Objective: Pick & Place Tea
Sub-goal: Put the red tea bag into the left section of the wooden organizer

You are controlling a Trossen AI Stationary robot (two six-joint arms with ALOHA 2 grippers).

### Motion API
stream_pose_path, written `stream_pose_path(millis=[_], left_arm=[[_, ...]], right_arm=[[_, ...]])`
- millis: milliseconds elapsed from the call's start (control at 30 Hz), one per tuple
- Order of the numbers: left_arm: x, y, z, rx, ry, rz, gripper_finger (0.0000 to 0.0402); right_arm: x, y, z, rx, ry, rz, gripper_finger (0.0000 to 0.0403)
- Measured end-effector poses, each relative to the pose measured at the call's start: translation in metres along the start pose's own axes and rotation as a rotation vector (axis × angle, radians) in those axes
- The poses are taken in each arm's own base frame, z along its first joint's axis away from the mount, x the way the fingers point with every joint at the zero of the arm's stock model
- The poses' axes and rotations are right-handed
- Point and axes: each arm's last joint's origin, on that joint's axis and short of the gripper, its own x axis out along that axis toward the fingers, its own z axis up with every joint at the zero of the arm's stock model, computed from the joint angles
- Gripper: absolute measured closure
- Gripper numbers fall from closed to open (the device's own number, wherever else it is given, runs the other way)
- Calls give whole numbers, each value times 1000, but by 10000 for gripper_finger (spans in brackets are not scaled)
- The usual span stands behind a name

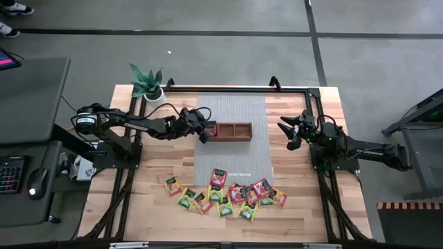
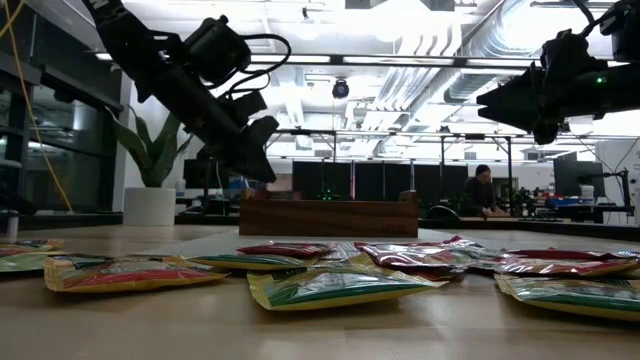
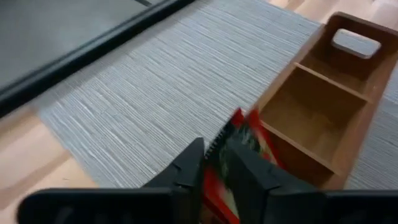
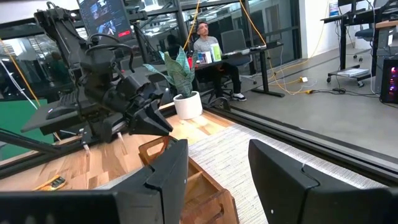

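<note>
i see the wooden surface [image 1: 304,207] with a grey striped mat [image 1: 232,149] laid down its middle. at the far edge of the mat sits the brown wooden tray [image 1: 235,131] with three compartments; from the left wrist view the middle one looks bare and the farthest one has a pale slot in its wall. a potted plant [image 1: 147,83] stands at the far left corner of the surface.

my left gripper [image 1: 205,130] hangs over the left end of the tray, its jaws parted only slightly, with a red tea packet [image 3: 239,146] between them. from the left wrist view the packet sits over the edge of the nearest compartment; whether the jaws are gripping it or have let it go i cannot tell. my right gripper [image 1: 287,131] waits in the air to the right of the tray, well apart from it, jaws released and holding nothing.

the rest of the tea [image 1: 225,194] lies in a loose heap of red, yellow and green packets on the near part of the surface, some overlapping, spilling across the near edge of the mat. a person [image 2: 483,190] sits in the room behind.
</note>
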Motion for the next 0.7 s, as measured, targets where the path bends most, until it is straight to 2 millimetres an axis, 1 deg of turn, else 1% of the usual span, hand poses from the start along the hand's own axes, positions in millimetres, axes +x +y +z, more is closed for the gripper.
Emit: stream_pose_path(millis=[167, 267, 333, 467, 567, 633, 700], left_arm=[[-1, 3, 1, 1, -27, 85, 264], [-1, 1, 2, 1, -30, 83, 237], [-6, -1, 6, -3, -42, 50, 224], [-21, -5, 18, -57, -91, -36, 212], [-35, -8, 20, -137, -72, -102, 211], [-46, -10, 23, -223, -67, -155, 211], [-56, -13, 22, -283, -26, -210, 211]], right_arm=[[0, 0, 0, 0, 0, 0, 238], [0, 0, 0, 0, 0, 0, 238], [0, 0, 0, 0, 0, 0, 238], [0, 0, 0, 0, 0, 0, 238], [0, 0, 0, 0, 0, 0, 238], [0, 0, 0, 0, 0, 0, 238], [0, 0, 0, 0, 0, 0, 238]])
